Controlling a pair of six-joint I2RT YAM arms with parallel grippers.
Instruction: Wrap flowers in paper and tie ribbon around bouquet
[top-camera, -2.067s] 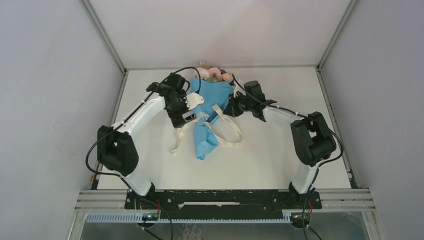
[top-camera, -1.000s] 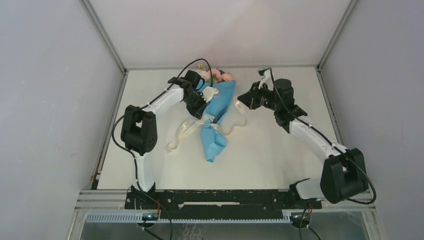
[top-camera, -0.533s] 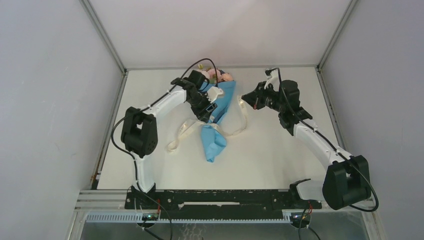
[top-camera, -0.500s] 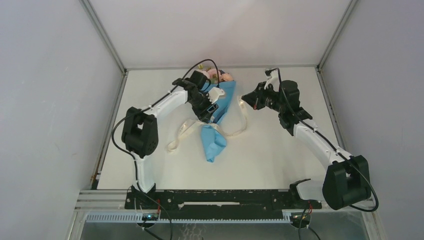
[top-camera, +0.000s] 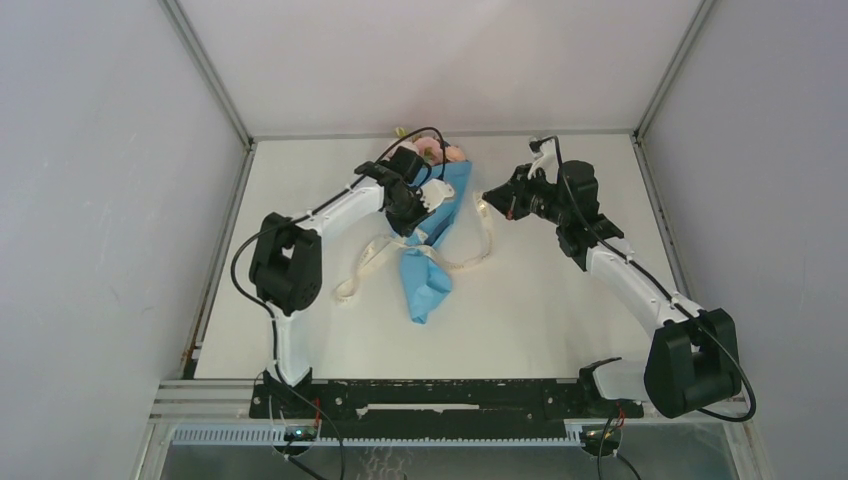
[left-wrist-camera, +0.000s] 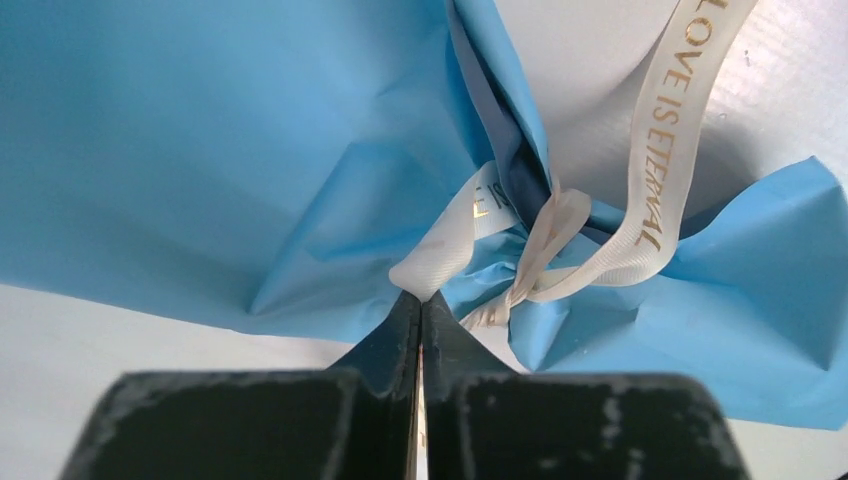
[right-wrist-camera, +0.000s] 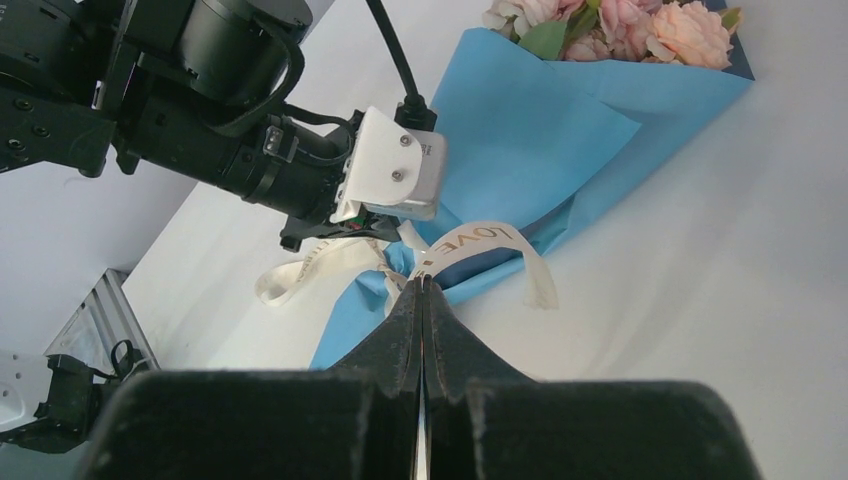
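Left jaws pinch a ribbon (left-wrist-camera: 655, 140) loop right at their tips, at the bouquet (top-camera: 425, 285) waist just ahead. Right jaws clamp the other strand at their tips. An uneven pull could slip the ribbon free, or drag the bouquet across the counter (top-camera: 540, 300).

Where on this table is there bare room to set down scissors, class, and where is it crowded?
Bare: the near strip of the table between the tip of the bouquet and the arm bases, and the far right corner behind the right arm. Crowded: the middle, where the ribbon loops either side of the bouquet.
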